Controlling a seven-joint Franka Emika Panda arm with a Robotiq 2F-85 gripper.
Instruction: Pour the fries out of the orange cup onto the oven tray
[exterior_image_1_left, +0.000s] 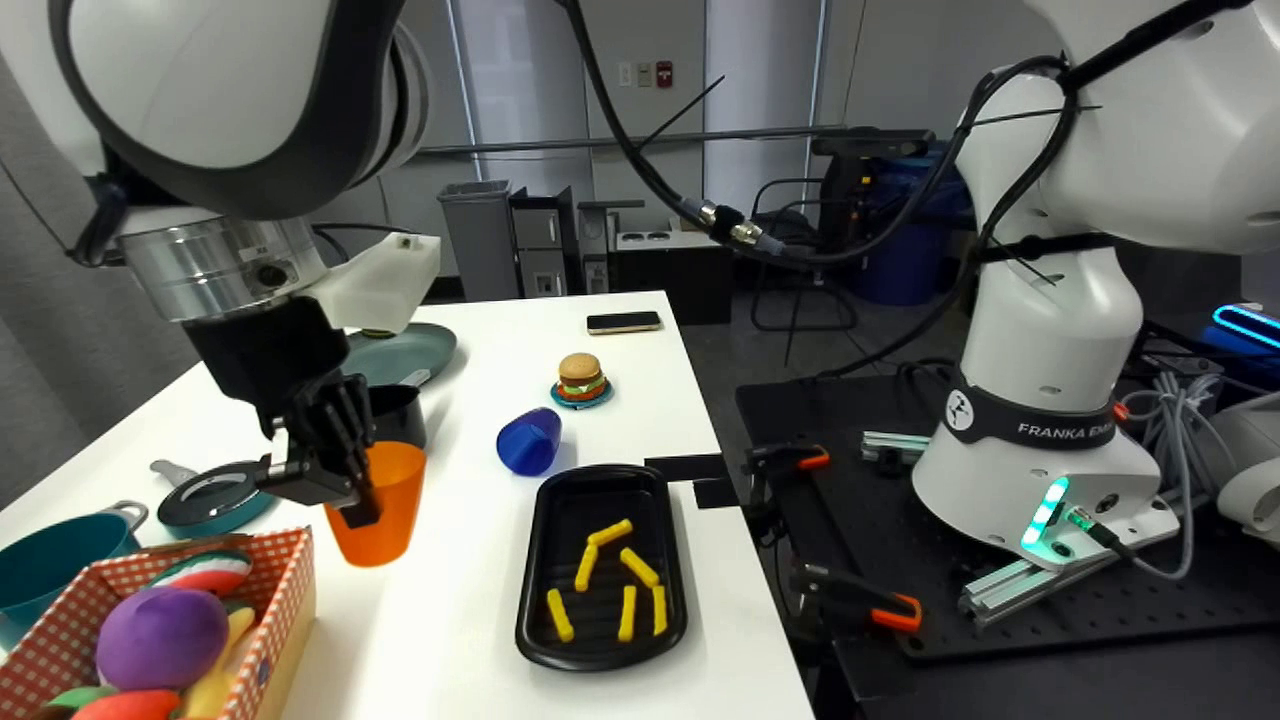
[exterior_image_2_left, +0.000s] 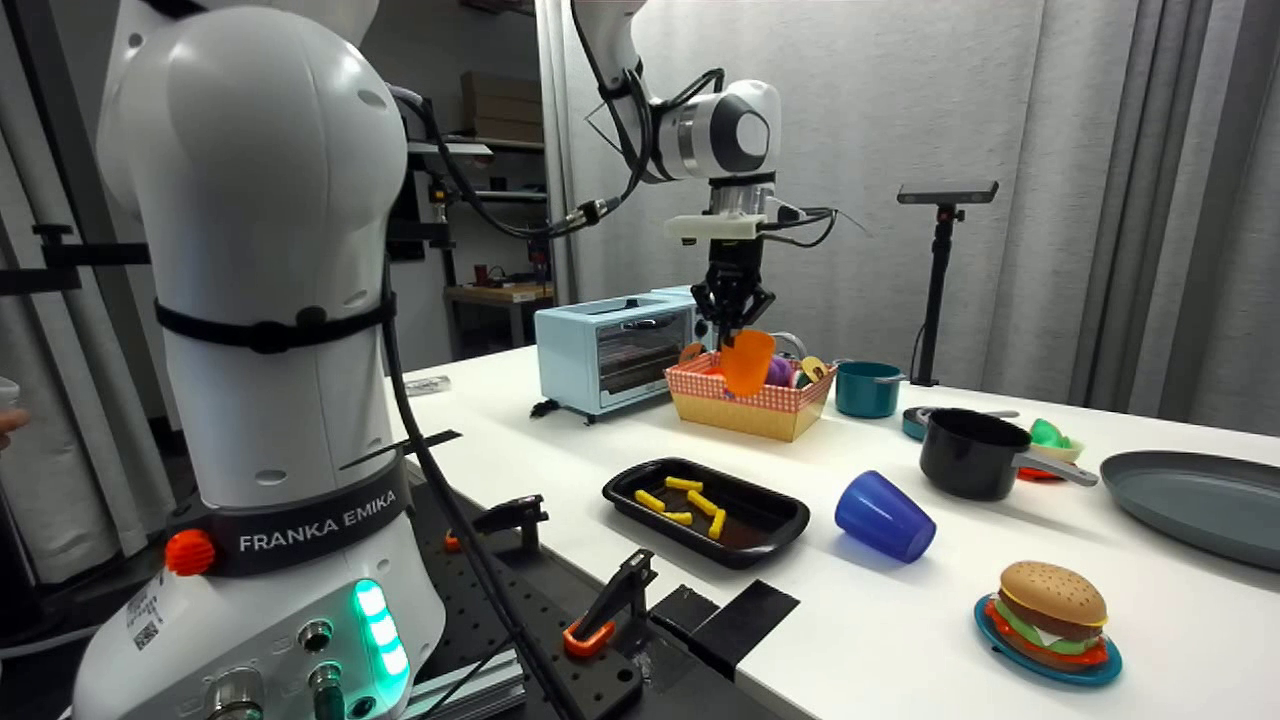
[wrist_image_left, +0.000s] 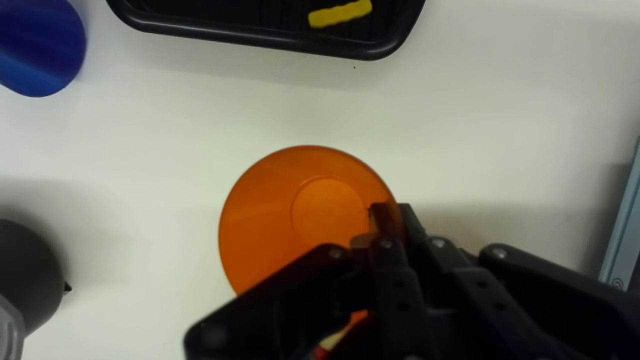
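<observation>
The fries (exterior_image_1_left: 640, 567) lie in the tray (exterior_image_1_left: 590, 505), well apart from the pincer (exterior_image_1_left: 363, 500); an exterior view shows six of them, mostly toward the end away from the blue cup (exterior_image_1_left: 530, 442). The tray rests on the desk (exterior_image_1_left: 720, 650) near the edge facing the arm's base (exterior_image_1_left: 1040, 480). The pincer hangs farther in from that edge, so the fries are on the base's side of it. Its jaws are pinched together on the wall of the orange cup (exterior_image_1_left: 395, 505), with that thin wall between them: in the wrist view one finger (wrist_image_left: 382, 220) is within the rim's circle, its mate just outside. The orange cup is mouth up, clear of the desk, between the basket (exterior_image_2_left: 735, 417) and the tray. Beyond it, the wrist view shows the tray's long side nearest the pincer and one fry near that side.
</observation>
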